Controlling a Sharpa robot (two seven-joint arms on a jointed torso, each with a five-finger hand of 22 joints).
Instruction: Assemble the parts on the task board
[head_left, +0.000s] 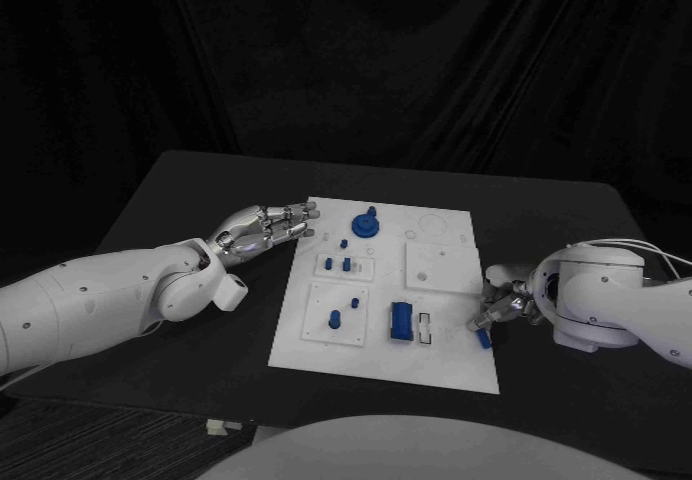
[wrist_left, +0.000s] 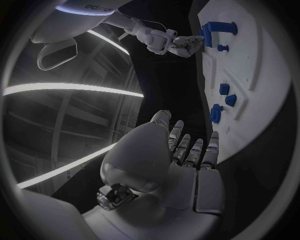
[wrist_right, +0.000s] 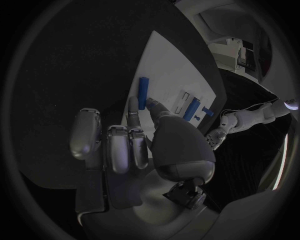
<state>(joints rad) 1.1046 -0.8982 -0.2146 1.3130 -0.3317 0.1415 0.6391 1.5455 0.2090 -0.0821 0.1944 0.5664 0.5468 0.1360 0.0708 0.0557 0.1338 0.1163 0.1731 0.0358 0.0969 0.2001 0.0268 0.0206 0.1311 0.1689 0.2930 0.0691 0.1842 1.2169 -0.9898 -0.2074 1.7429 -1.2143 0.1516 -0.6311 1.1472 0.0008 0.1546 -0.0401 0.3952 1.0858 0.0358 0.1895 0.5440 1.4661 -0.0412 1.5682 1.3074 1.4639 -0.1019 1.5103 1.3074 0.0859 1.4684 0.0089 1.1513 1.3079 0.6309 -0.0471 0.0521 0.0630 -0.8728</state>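
Note:
The white task board (head_left: 447, 365) lies mid-table. On it stand a blue round knob (head_left: 368, 224), small blue pegs (head_left: 329, 264) and a blue block (head_left: 400, 320). My right hand (head_left: 505, 298) is at the board's right edge. Its thumb and a finger pinch the far end of a blue bar (head_left: 483, 338), which lies along that edge. The right wrist view shows the bar (wrist_right: 144, 90) between those fingertips (wrist_right: 133, 106) on the board (wrist_right: 172, 70). My left hand (head_left: 267, 228) hovers by the board's far left edge, fingers loosely extended, holding nothing. The left wrist view shows this hand (wrist_left: 187, 150) beside the board (wrist_left: 262, 75).
A white slotted insert (head_left: 427, 328) sits next to the blue block. Square white recessed plates (head_left: 440, 265) lie on both halves of the board. Bare black table (head_left: 188, 200) surrounds the board, with its edges close behind and in front.

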